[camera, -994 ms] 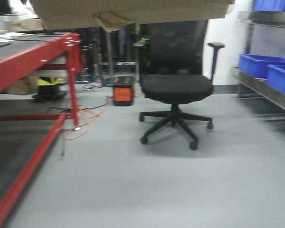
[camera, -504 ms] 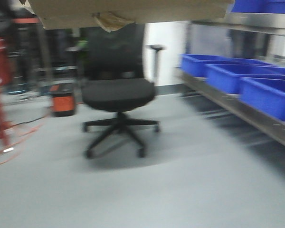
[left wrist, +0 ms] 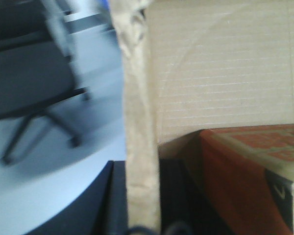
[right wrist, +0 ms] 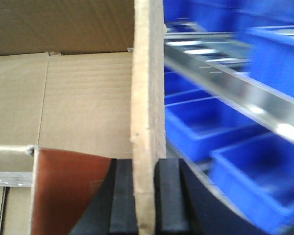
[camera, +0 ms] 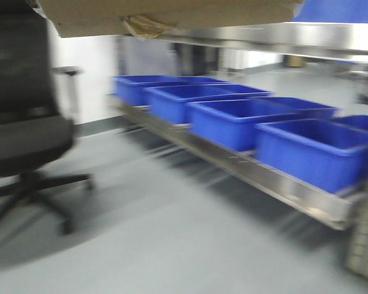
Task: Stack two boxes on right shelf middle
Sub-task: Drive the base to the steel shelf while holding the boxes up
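I hold an open brown cardboard box [camera: 172, 12] between both arms; its underside fills the top of the front view. My left gripper [left wrist: 143, 198] is shut on the box's left wall [left wrist: 141, 122]. My right gripper [right wrist: 147, 196] is shut on the box's right wall [right wrist: 148, 98], with black pads on both sides of the cardboard. A red-brown smaller box [left wrist: 245, 181] lies inside the cardboard box; it also shows in the right wrist view [right wrist: 68, 191]. The steel shelf [camera: 282, 184] runs along the right.
Several blue plastic bins [camera: 233, 119] stand in a row on the shelf's low level. A higher steel shelf level [camera: 282, 33] runs above them. A black office chair [camera: 24, 141] stands at the left on the grey floor [camera: 172, 245].
The view has swung to the right. The chair slid from the centre to the left edge, the red table left the view, and the shelf with blue bins moved in from the right edge. Both grips hold.
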{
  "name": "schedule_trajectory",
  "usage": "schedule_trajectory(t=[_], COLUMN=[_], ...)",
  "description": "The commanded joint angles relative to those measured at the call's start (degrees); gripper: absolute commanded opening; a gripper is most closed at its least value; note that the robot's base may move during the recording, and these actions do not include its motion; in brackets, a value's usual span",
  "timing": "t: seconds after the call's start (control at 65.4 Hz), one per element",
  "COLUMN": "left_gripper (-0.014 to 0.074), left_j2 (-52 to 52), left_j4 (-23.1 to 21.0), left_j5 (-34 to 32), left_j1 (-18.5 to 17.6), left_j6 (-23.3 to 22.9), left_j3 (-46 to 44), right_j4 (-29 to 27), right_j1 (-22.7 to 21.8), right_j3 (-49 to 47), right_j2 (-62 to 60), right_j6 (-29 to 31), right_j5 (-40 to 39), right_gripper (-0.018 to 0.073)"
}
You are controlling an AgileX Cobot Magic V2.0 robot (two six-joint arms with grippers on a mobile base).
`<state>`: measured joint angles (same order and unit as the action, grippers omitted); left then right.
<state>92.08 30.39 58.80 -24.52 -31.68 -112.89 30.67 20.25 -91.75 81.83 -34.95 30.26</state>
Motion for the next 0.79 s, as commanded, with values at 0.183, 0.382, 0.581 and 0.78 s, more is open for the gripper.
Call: schedule_trajectory(t=[0.183,0.382,0.581,0.78], left_gripper=[-0.0111,-0.0111,-0.0111,-0.0111], left_j2=[-0.85,-0.85,-0.85,-0.85], left_j4=[1.64,1.88,1.88,1.98], left_j5=[-1.31,-1.31,-1.31,-1.31], left_j1=[0.22,0.22,0.22,0.22], left_j6=[-0.04,-0.04,-0.04,-0.04], left_j3=[-0.52,-0.52,-0.52,-0.52], right_j4=[1.23,1.23,1.23,1.23], right_j1=[-0.25,-0.25,-0.25,-0.25], right_j3=[-0.81,-0.81,-0.81,-0.81], right_j2=[-1.13,-1.13,-1.13,-1.13], right_j6=[-0.1,-0.1,-0.1,-0.1], right_j5=[-5.07,-5.07,-5.07,-5.07], right_gripper=[-0.0151,-0.0151,-0.0151,-0.0151])
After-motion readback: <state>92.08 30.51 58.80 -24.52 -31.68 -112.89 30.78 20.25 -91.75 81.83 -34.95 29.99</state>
